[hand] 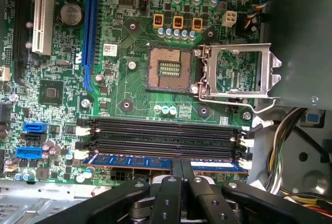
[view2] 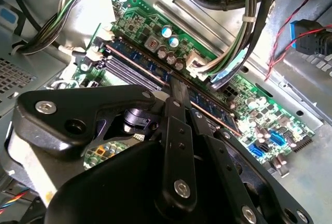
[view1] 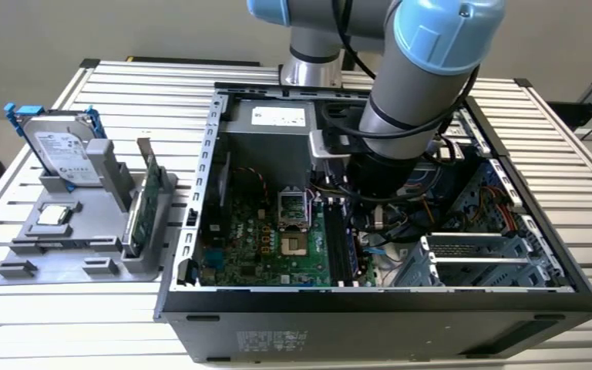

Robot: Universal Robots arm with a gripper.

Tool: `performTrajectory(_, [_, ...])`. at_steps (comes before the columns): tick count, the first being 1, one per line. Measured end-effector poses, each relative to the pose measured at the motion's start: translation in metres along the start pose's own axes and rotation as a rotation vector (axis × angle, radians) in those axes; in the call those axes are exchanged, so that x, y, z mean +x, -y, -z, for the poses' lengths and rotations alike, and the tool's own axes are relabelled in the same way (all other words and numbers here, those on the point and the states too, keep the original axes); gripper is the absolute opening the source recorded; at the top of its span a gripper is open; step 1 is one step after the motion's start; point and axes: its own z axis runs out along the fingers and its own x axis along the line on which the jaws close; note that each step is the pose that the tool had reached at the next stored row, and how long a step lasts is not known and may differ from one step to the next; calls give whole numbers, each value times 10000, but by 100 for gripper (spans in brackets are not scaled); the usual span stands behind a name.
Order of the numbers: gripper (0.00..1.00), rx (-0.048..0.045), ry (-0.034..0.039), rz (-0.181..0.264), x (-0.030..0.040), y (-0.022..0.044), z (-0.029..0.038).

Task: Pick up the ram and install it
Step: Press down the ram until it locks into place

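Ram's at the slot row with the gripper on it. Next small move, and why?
Probably a short straight push toward the board: the ram lies along the outermost memory slot, gripper shut on its middle, while the neighbouring slots are empty.

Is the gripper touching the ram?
Touching. In the first wrist view, the gripper fingers close onto the blue ram standing in the memory slot.

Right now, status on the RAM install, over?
Gripper shut on the long blue RAM stick, inside the black case. Stick sits in the outermost memory slot. Empty black slots alongside; nothing blocking.
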Motion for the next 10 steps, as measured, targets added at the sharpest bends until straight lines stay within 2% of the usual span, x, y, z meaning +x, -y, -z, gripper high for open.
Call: performTrajectory(10, [0,1,-6,-72,3,1,-51])
